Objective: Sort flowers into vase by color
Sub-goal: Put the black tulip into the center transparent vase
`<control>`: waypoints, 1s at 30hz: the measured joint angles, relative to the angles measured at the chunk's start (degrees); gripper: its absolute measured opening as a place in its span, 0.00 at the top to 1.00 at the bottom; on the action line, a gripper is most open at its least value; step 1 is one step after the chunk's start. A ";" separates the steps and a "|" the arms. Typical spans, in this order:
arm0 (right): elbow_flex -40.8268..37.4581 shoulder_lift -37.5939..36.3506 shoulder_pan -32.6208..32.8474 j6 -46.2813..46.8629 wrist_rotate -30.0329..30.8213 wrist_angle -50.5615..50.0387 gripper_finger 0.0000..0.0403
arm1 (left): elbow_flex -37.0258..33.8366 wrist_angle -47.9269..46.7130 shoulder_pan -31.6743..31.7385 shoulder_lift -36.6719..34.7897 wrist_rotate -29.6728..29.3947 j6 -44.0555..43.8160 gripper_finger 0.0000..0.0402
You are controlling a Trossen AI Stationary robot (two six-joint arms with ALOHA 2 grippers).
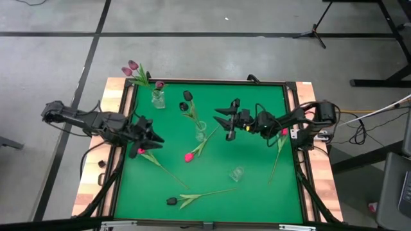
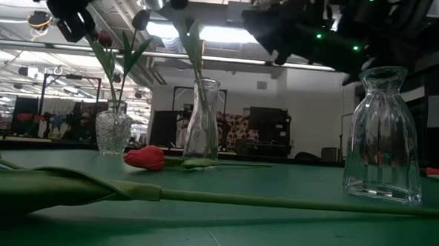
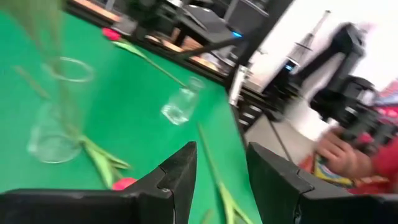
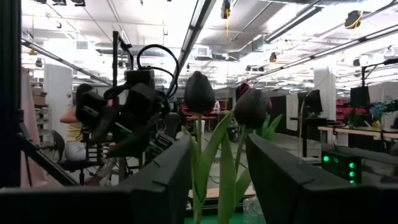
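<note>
A green felt-topped table (image 1: 257, 102) with wooden edges stands on grey concrete floor (image 1: 192, 58). The left gripper (image 1: 154, 136) near the left edge and the right gripper (image 1: 224, 120) mid-table both hang unclenched, empty. Artificial long-stemmed tulips (image 1: 189, 156) lie scattered centrally; others fill clear glass vases (image 1: 158, 98) near the far edge.

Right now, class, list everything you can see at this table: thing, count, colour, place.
table: one, green mat, wooden frame
far-left vase: one, clear, holds mauve tulips
middle vase: one, clear, holds dark tulips
near vase: one, clear, empty
mauve tulips: three
dark maroon tulips: two in vase, one loose near edge
pink-red tulips: three loose; mid-mat, by left pincer, beside right arm
person's hand: one, beyond table
left pincer: open, over mat's left
right pincer: open, beside middle vase
</note>
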 joint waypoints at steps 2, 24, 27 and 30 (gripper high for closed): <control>-1.00 -1.13 0.02 0.41 0.01 -0.55 0.62 | -0.02 0.85 -2.45 0.83 -1.42 0.00 0.66; -1.89 -1.96 -0.04 4.27 2.02 -4.51 0.62 | 8.70 12.50 -18.94 36.90 -18.54 -12.90 0.66; -1.89 -1.96 -0.04 4.87 2.02 -5.98 0.62 | 14.52 7.88 -20.53 42.39 -22.05 -11.98 0.66; -1.89 -1.96 -0.04 5.49 2.00 -8.03 0.62 | 20.80 1.19 -21.25 48.37 -24.55 -12.05 0.66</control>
